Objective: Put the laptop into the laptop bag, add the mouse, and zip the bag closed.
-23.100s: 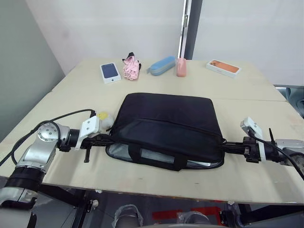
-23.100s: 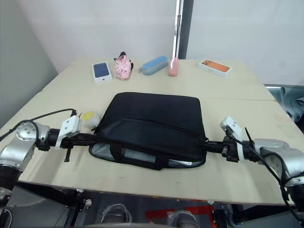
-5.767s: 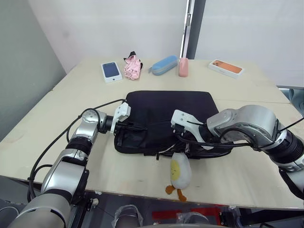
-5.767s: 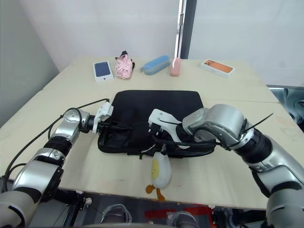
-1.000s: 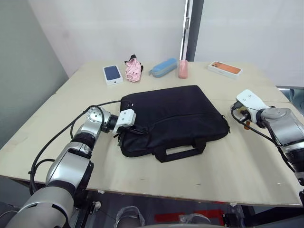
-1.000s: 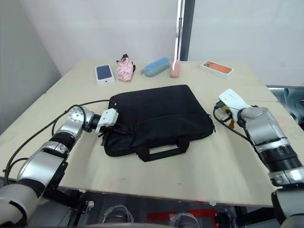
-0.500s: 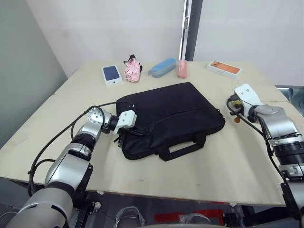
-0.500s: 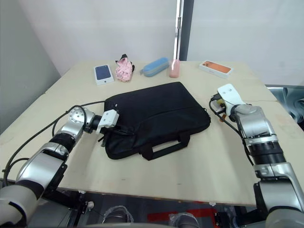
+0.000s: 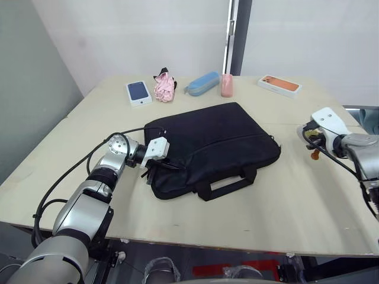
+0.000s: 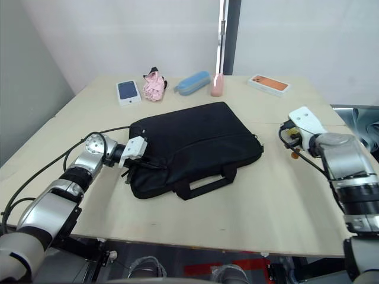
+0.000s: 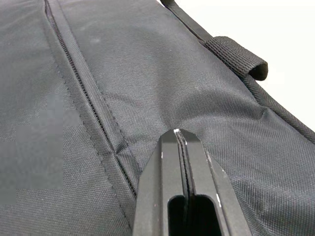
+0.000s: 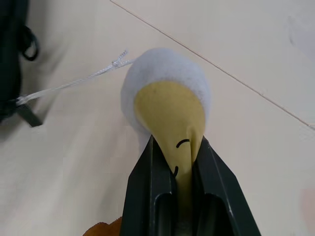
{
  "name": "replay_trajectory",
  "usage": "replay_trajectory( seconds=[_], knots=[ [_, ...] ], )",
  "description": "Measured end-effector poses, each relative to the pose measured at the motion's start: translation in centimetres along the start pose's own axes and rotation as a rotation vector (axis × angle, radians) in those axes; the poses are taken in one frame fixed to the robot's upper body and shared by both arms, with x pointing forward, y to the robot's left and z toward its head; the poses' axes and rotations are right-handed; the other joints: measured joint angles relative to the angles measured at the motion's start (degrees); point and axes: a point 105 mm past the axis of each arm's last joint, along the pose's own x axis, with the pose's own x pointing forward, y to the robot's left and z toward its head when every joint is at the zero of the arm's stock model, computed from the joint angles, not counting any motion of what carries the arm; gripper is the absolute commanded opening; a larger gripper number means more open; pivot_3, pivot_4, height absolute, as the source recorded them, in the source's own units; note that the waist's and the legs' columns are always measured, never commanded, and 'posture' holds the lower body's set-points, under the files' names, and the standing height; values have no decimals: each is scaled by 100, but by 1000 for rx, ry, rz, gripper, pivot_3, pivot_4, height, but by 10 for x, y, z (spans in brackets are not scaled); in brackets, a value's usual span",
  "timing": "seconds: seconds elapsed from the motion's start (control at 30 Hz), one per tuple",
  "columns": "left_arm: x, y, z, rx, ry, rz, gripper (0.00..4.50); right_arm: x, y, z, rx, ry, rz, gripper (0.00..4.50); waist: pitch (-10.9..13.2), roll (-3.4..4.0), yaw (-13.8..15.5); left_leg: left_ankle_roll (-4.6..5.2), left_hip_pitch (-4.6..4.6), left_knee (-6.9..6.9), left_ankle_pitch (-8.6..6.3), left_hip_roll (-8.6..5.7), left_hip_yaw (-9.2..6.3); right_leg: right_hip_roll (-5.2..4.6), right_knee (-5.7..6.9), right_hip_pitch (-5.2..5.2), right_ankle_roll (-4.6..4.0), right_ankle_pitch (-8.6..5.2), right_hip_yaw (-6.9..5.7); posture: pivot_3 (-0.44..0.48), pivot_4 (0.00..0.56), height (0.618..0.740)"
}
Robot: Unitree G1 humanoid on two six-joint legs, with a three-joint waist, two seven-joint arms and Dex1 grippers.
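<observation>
Lying flat mid-table (image 9: 278, 195), the laptop bag (image 9: 213, 142) looks zipped. Left gripper (image 11: 179, 142) is pressed together, tips against the bag's left end. Right gripper (image 12: 178, 164) pinches a white-and-yellow egg toy (image 12: 167, 98), right of the bag.

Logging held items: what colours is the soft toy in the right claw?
White with a yellow face, the toy shows best in the right wrist view.
</observation>
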Motion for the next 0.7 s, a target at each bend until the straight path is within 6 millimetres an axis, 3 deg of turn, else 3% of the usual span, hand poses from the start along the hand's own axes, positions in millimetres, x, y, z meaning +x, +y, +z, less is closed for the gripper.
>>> replay_trajectory(
  seconds=[0.23,0.53,0.63,0.7],
  knots=[
    [-2,4,11,-85,-42,-7,0,-9,36,-24,74,70,194,36,37,-13,-1,4,-14,-1,1,2,-1,1,-5,-12,0,0,-3,0,150,740],
    [-41,3,30,-71,33,-8,0,-13,45,-46,162,111,269,3260,55,-17,-36,25,-24,-22,20,16,7,23,-6,-48,-3,-4,1,0,150,740],
    [-50,0,36,-74,35,-7,0,-16,46,-39,207,79,310,4295,62,-14,-37,15,-23,-22,19,15,12,21,-6,-50,-3,-3,6,0,150,740],
    [-55,-4,41,-96,-6,10,0,-25,40,-21,253,1,350,4454,65,-15,-47,13,-22,-22,16,15,15,21,-3,-52,-3,-3,9,0,150,740]
  ],
)
